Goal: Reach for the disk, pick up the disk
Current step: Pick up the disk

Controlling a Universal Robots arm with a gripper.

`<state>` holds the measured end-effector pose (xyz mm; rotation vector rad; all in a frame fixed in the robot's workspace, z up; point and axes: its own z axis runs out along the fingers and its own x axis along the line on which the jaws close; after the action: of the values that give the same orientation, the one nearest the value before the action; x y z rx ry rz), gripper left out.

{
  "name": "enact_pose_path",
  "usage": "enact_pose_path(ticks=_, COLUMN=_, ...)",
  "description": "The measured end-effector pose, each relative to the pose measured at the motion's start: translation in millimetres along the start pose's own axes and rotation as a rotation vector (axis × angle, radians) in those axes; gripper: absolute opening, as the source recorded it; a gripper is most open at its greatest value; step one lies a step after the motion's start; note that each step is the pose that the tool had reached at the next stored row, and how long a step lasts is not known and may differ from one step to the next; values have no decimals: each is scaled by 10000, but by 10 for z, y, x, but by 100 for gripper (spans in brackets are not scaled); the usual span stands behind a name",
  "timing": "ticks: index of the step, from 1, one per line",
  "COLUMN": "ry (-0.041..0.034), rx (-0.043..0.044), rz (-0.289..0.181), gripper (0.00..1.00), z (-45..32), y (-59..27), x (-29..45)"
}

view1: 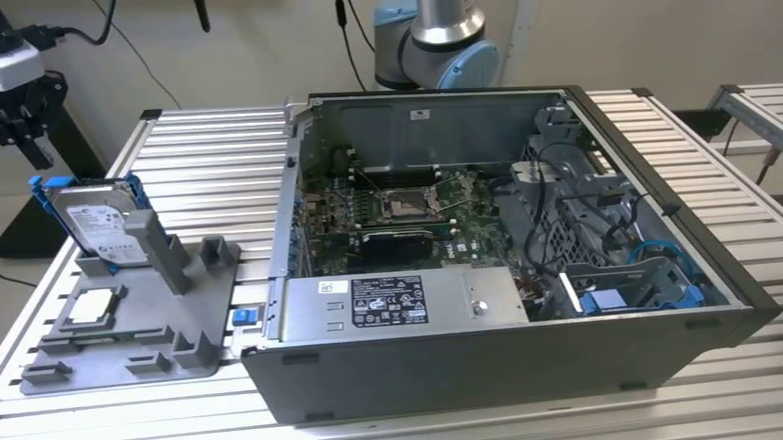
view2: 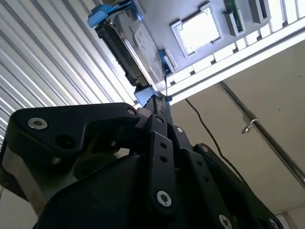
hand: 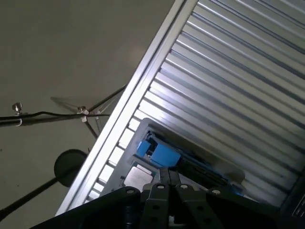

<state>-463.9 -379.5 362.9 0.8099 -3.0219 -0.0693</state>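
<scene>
The disk [view1: 95,225] stands on edge in a grey holder [view1: 183,316] at the exterior view's left, silver with a white label and a blue frame. My gripper [view1: 22,128] hangs above and beyond it, near the table's far corner, apart from the disk. In the second wrist view the black gripper [view2: 156,102] has its fingers pressed together, shut on nothing, tips pointing at the blue frame of the disk [view2: 138,45]. The first wrist view has the gripper [hand: 167,172] just short of the disk's blue frame [hand: 159,153].
A small square silver processor chip [view1: 92,307] lies flat in the grey holder beside the disk. An open computer case [view1: 490,266] with its motherboard takes up the middle and right of the ribbed metal table [view1: 208,147]. The table edge and floor lie close by.
</scene>
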Motion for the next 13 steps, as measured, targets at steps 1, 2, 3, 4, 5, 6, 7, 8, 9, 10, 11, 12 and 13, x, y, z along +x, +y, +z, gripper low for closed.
enact_pose_path(ticks=1, ry=9, rx=0, rz=-178, gripper=0, z=0, y=0, x=0)
enact_pose_path(ticks=2, ry=17, rx=1, rz=-365, gripper=0, z=0, y=0, x=0)
enact_pose_path(ticks=3, ry=26, rx=1, rz=-544, gripper=0, z=0, y=0, x=0)
enact_pose_path(ticks=4, ry=34, rx=1, rz=-735, gripper=0, z=0, y=0, x=0)
enact_pose_path(ticks=5, ry=42, rx=1, rz=-909, gripper=0, z=0, y=0, x=0)
enact_pose_path(ticks=6, ry=50, rx=1, rz=-1083, gripper=0, z=0, y=-1, x=0)
enact_pose_path(ticks=7, ry=59, rx=2, rz=-1269, gripper=0, z=0, y=-1, x=0)
enact_pose_path(ticks=8, ry=67, rx=2, rz=-1447, gripper=0, z=0, y=0, x=0)
enact_pose_path(ticks=9, ry=75, rx=2, rz=-1633, gripper=0, z=0, y=0, x=0)
enact_pose_path(ticks=10, ry=83, rx=2, rz=-1812, gripper=0, z=0, y=0, x=0)
enact_pose_path(ticks=11, ry=93, rx=2, rz=-2009, gripper=0, z=0, y=-1, x=0)
enact_pose_path(ticks=12, ry=101, rx=2, rz=-2195, gripper=0, z=0, y=-1, x=0)
enact_pose_path(ticks=13, ry=109, rx=2, rz=-2373, gripper=0, z=0, y=0, x=0)
